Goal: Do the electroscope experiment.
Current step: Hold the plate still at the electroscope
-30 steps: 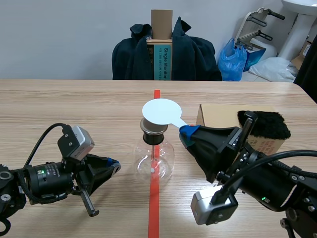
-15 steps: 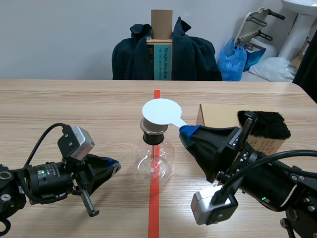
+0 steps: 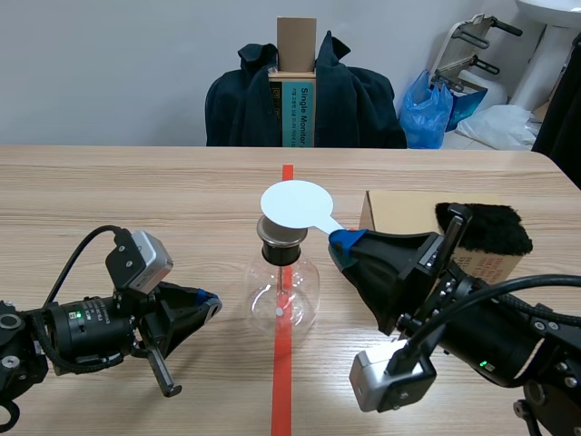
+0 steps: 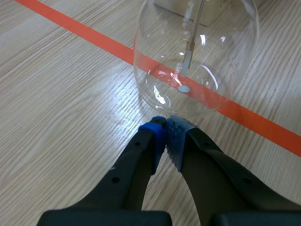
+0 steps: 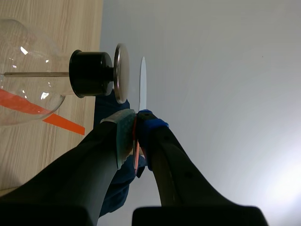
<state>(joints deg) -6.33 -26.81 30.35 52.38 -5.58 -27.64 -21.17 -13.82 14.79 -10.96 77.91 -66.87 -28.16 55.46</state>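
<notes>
My light wooden table (image 3: 136,191) carries a round clear glass flask with a black stopper (image 4: 225,61). It stands on the orange-red tape line just ahead of my left gripper (image 4: 165,127), close to its fingertips. A brown cardboard box (image 3: 399,211) lies on the table just beyond my right gripper (image 3: 338,240), toward its outer side.

Over the last 1 second almost nothing has shifted. The right gripper (image 3: 336,240), pinching the handle of the flat white round paddle (image 3: 295,205) above the clear glass flask (image 3: 304,292), shows at most a hair's drift toward the flask. The left gripper (image 3: 211,302) shows no movement.
</notes>
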